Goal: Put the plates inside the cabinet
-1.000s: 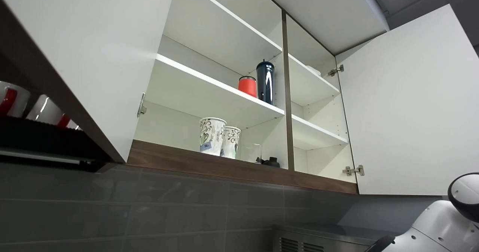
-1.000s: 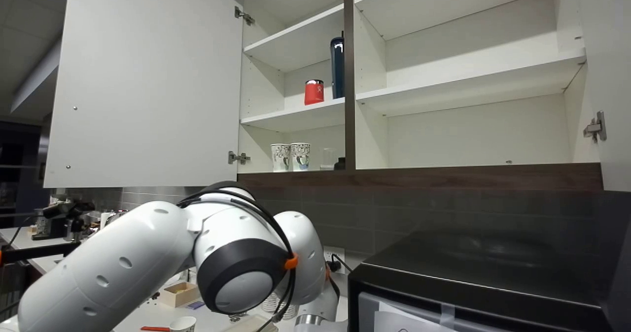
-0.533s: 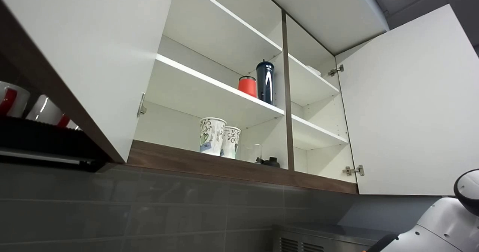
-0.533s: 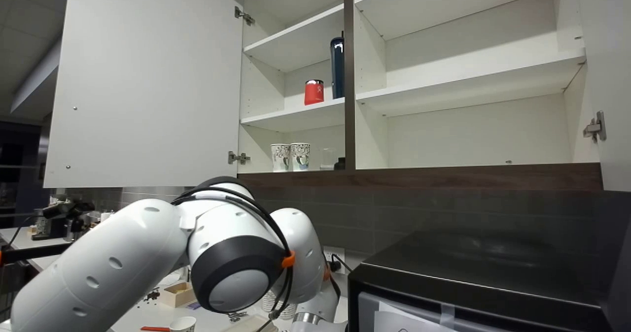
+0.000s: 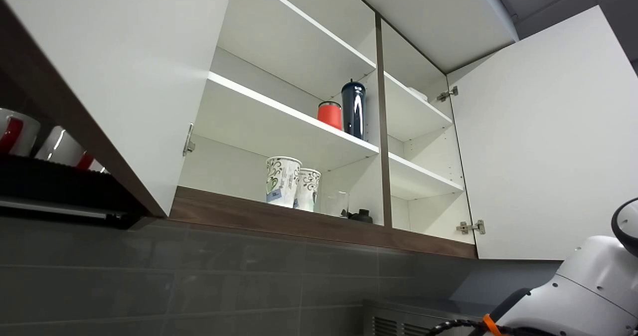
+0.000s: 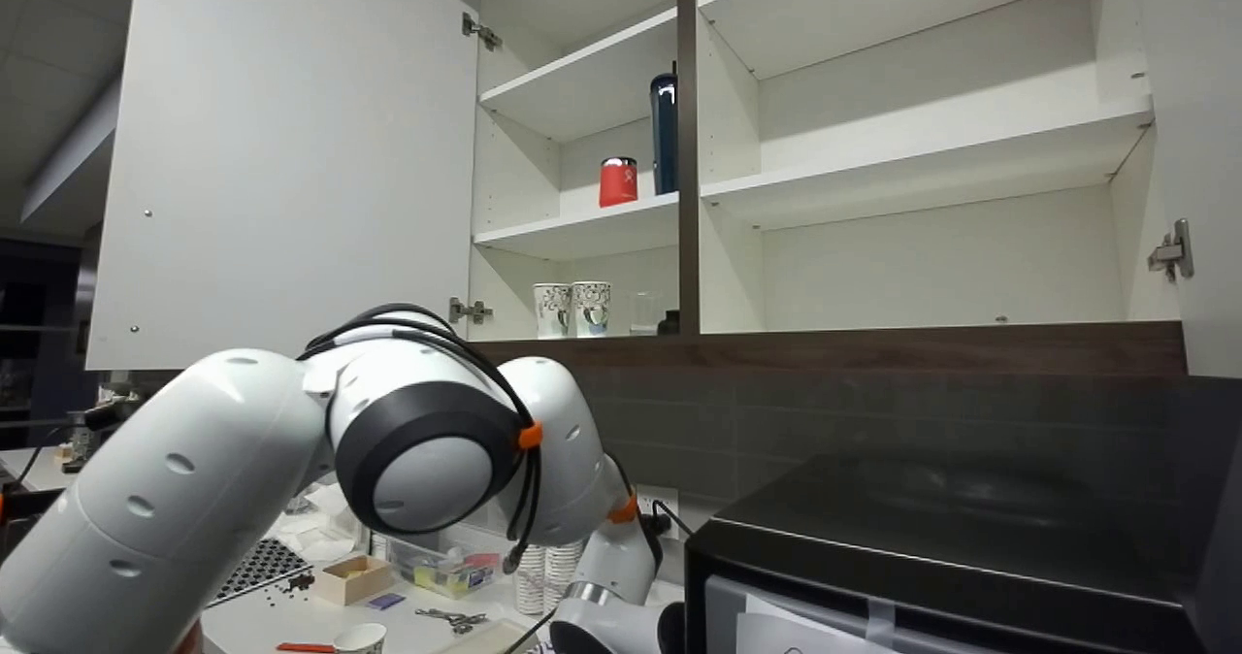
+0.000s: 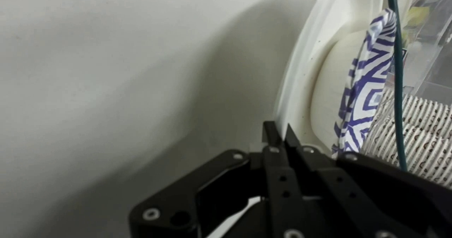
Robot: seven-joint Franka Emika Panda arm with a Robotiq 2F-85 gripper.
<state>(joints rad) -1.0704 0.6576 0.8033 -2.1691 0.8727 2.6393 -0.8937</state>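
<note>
Below the cabinet, your jaws are pressed together. The wrist view has a white rim right at their tips, and you cannot tell whether they pinch it. Your plate is outside the cabinet too, below it, close to the jaws and beside the stacked cups. You see its blue-and-white pattern at a slant; how many plates there are, you can't make out. A teal cord runs past it, in front of those cups.

In both exterior views you have the cabinet open, its doors swung out. On its lower shelf you can see a red tumbler and a blue tumbler; on its floor, two patterned cups and a clear glass.

In an exterior view your arm arches up in front of a cabinet door's bottom edge, then bends down below the cabinet. Down there on the counter you also have a clear bin, a wooden box and a paper cup. A black appliance sits below the cabinet as well.
</note>
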